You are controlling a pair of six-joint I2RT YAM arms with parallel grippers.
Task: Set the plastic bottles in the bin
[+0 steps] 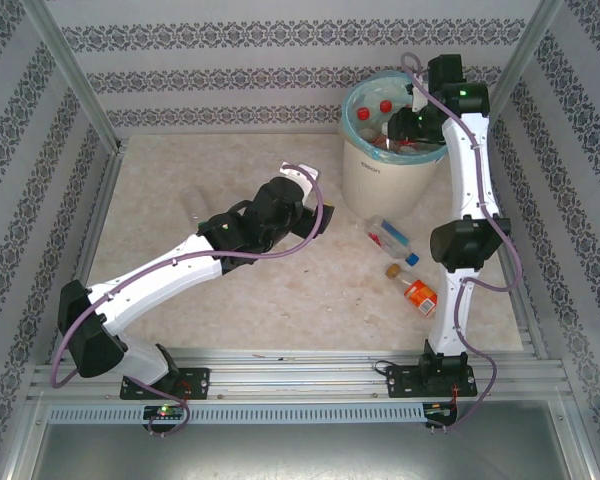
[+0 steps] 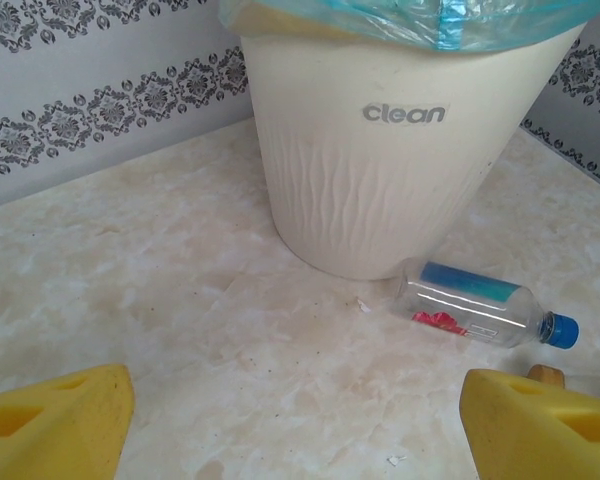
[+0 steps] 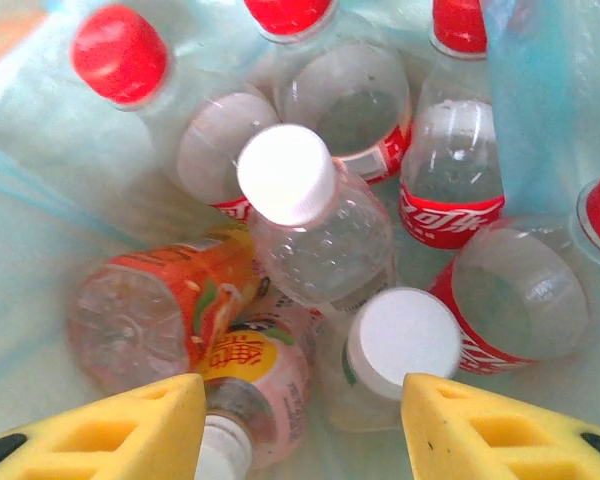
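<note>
Your right end effector (image 3: 300, 415) hangs over the round off-white plastic bin (image 1: 375, 180), jaws apart and empty. Many plastic bottles (image 3: 325, 235) lie inside the bin. Your left end effector (image 2: 295, 425) is wide apart too. A clear blue-capped bottle (image 2: 470, 305) lies on the worktop (image 2: 180, 300) just beside the bin, and an orange bottle (image 1: 418, 295) lies near. Both look light, slippery and easy to crush, so grip across the middle of the body.

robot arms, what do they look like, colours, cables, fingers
The left arm and right arm have white shells, black joint housings and black bases. A lilac cable loops along each. The left fingers and right fingers are yellow and blocky with cut-out slots. A green light glows near the right wrist.
</note>
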